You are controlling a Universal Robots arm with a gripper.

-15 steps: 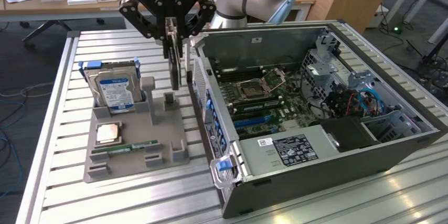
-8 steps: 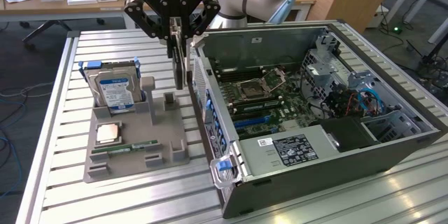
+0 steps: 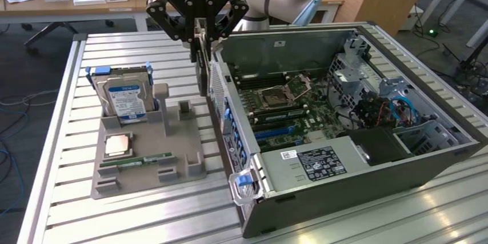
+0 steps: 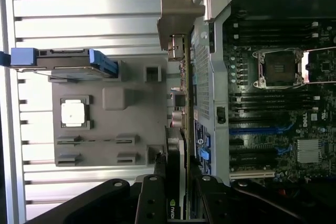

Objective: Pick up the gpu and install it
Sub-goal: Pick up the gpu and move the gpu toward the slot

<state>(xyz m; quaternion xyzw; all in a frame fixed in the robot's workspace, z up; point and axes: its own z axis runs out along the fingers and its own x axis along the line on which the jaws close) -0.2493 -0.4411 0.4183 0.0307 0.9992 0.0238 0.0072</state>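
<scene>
In the exterior view, the gripper (image 3: 200, 31) hangs over the gap between the grey parts holder (image 3: 164, 141) and the open computer case (image 3: 366, 170). Its jaws are pinched onto the top edge of the gpu (image 3: 202, 71), which hangs upright and edge-on, just beside the case's rear wall and clear of the holder. The pick-up therefore looks done. The install is not, because the card sits outside the case and well apart from the motherboard (image 3: 290, 107). The hard drive (image 3: 126, 100), the processor (image 3: 116, 145) and the RAM stick (image 3: 137, 162) sit in the holder.

The wrist view looks down the length of the card. Dark fingers (image 4: 152, 192) press on both of its faces, and its silver bracket (image 4: 178, 19) is at the far end, by the case's rear frame. This view also shows the empty blue slots (image 4: 257, 128) on the board, while the exterior view shows better how high the card hangs.
</scene>
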